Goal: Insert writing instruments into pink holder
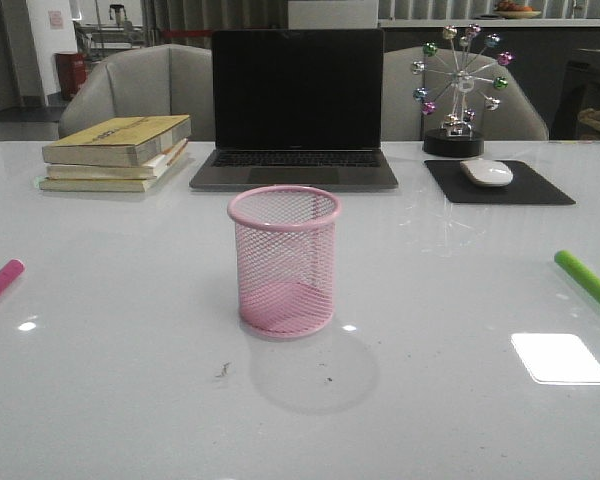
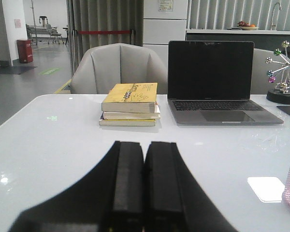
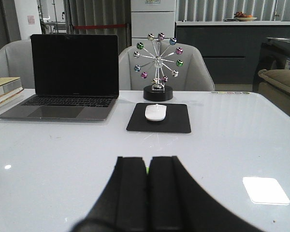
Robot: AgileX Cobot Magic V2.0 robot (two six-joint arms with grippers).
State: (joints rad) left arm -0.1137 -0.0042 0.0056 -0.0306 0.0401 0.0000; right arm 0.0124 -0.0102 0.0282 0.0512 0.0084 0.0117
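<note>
- The magenta marker (image 1: pixel 0 283) lies at the surface's (image 1: pixel 130 330) far left edge.
- The left end effector (image 2: pixel 144 186) has its fingers pressed together, holding nothing.
- The pink holder (image 1: pixel 284 260) stands upright at centre, empty.
- The right end effector (image 3: pixel 147 191) is likewise closed and empty.
- The lime green marker (image 1: pixel 586 279) lies at the far right.

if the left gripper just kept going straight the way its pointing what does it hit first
Probably the stack of books: the shut left gripper points across bare table straight at it, with the laptop off to one side. Depth is hard to judge.
</note>
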